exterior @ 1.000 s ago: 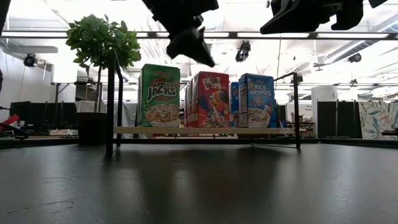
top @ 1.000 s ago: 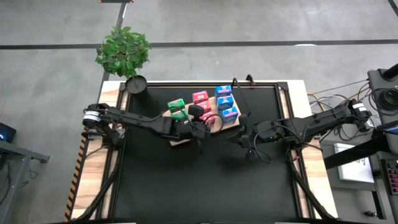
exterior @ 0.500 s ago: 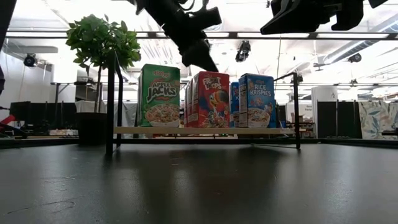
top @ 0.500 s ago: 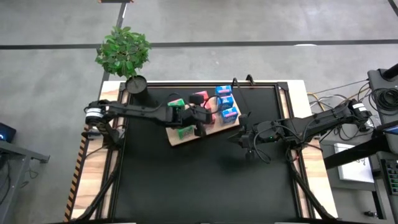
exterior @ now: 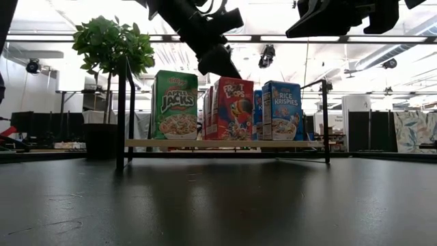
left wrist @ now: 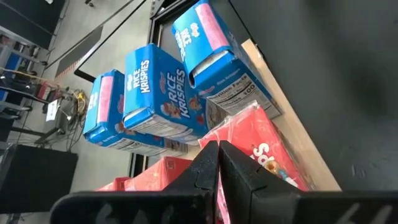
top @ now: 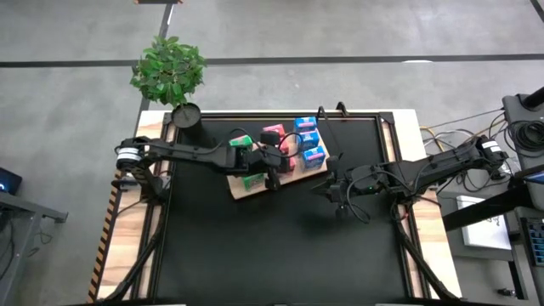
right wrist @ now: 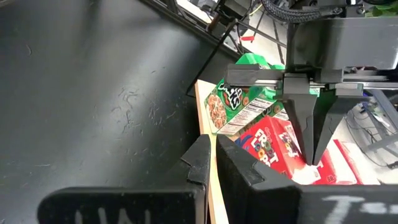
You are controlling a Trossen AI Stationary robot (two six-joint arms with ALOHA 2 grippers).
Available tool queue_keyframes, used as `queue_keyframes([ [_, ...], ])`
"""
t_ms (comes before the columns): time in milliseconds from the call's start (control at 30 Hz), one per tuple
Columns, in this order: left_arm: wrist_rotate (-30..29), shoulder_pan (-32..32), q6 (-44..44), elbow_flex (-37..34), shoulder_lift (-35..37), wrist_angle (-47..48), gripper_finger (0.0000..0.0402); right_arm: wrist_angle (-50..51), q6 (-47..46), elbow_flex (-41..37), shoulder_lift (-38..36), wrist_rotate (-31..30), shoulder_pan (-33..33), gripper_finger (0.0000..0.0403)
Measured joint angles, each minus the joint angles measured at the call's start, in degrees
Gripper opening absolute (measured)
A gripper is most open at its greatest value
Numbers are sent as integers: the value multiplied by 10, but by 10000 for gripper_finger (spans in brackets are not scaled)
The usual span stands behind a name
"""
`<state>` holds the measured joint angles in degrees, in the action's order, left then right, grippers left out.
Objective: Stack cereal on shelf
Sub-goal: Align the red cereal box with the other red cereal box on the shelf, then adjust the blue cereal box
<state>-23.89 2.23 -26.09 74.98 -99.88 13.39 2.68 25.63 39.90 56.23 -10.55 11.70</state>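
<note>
The cereal boxes stand upright in rows on the light-wood shelf board: green, pink-red and blue. My left gripper is shut and slants down over the middle of the board. Its tips stand at the top of the front pink-red box. Blue boxes lie just beyond. My right gripper is shut and hangs above the black mat, to the right of the board, holding nothing. My left gripper's shut fingertips come slanting down from the table's left at the top edge of the front pink-red box. The box stands upright on the board. Whether the tips touch it I cannot tell.
A potted plant stands at the far left corner. A thin black frame with upright posts holds up the shelf board. The mat's near half gives free room. Cables and equipment lie past the right edge.
My left gripper, still shut, has swung from the board's near edge toward the far edge and now stands over the rows of boxes, a little lower. It covers the middle green box in the high view.
</note>
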Motion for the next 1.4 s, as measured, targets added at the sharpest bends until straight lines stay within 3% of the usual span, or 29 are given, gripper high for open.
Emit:
queue_keyframes([
  [700,-22,-5,0,0,3,-4,0,0,0,0,0,0,0,18],
  [967,-25,-37,-4,-1,37,-3,0,0,12,0,0,0,0,18],
  [1133,-18,-55,-4,-37,87,-17,0,0,15,0,0,0,0,18],
  [1400,-6,-72,25,-176,185,-135,0,-5,26,-1,0,5,0,18],
])
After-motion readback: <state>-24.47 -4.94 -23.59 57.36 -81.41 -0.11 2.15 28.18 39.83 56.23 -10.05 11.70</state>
